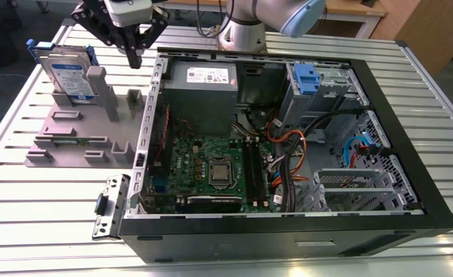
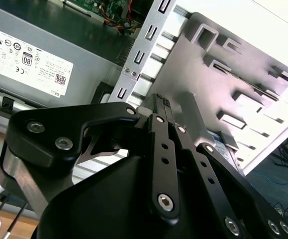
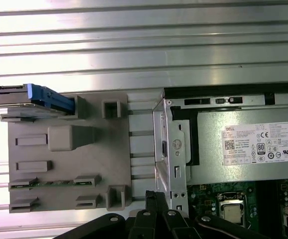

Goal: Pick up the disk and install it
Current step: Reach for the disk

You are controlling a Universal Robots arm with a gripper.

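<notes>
Ribbed aluminium slats make up the table [image 1: 26, 231] we work over, bright and glossy under the light. On it, at the exterior view's left, sits a matte grey plastic holder [image 1: 72, 135] of blocky posts and slots. The disk [image 1: 63, 72] stands upright on its edge in the slot at the holder's end nearer our gripper [image 1: 136, 57]. It is a flat silver-metal rectangle with a white-and-blue label, framed by a blue plastic bracket. We hang the gripper above the gap between the holder and the open black computer case [image 1: 419, 156], near the disk but apart from it. Its black, bolted metal fingers [image 2: 162, 144] are drawn together at the tips with nothing between them. Inside the case, just beside the gripper, lies a boxy grey power supply [image 1: 203, 86] with a white sticker, next to a green circuit board [image 1: 210, 164] and loose orange and black cables [image 1: 292, 156]. A small blue plastic latch [image 1: 307, 78] sits on a grey metal cage at the case's far corner.
</notes>
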